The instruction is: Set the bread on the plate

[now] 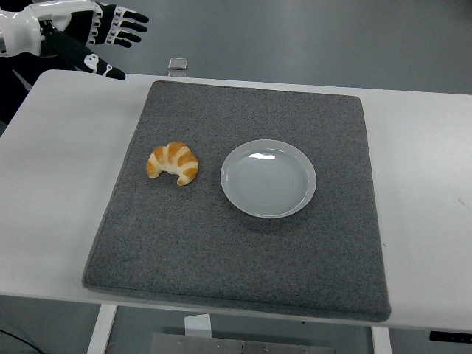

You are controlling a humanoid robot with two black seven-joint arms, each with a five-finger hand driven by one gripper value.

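Grey floor filled the background beyond a white table [59, 184], and a large dark grey felt mat [243, 273] covered most of the tabletop. On the mat's left half lay the bread [172, 163], a golden croissant with its two tips pointing toward the near edge. Just to its right, apart from it, sat the plate [268, 178], round, pale grey and bare, with a small glint of light on its far side. A small clear object [176, 65] stood at the table's far edge, just past the mat; what it was could not be told. The left hand [88, 37] hung at the picture's top left corner, over the far left corner of the table and well apart from the croissant, its black fingers [125, 22] spread and relaxed, pointing right, and its thumb reaching down toward the tabletop, grasping nothing. White casing covered the wrist behind it.
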